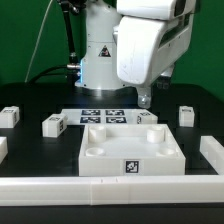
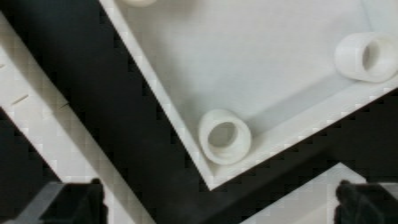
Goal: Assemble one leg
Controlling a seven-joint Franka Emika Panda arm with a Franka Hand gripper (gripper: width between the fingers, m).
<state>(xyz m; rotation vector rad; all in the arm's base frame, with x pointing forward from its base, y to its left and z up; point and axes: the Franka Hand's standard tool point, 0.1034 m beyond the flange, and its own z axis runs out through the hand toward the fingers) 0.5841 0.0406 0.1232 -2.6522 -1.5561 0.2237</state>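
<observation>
Step in hand, as judged: approach, with no leg picked yet. The gripper (image 1: 144,100) is held over the near corner of the tray (image 1: 100,165), toward the exterior view's right. In the wrist view its fingers (image 2: 71,200) are spread wide with nothing between them, so it is open and empty. A tray corner with a round socket (image 2: 226,135) is seen under it. No socket is seen filled.

The leg (image 1: 186,114) lies loose on the table, apart from the tray on the exterior view's right. A second leg (image 1: 52,125) lies on the left, and a third (image 1: 10,116) further left.

Next move, as judged: the gripper is to be shifted off the tray, lowered over one leg and closed on it. Alignment with the block's sides will be needed.

The marker board (image 1: 104,117) lies behind the tray. A white rail (image 1: 100,186) runs along the near side. The tray wall and the marker board are to be cleared on descent. The path to the right leg looks open.
</observation>
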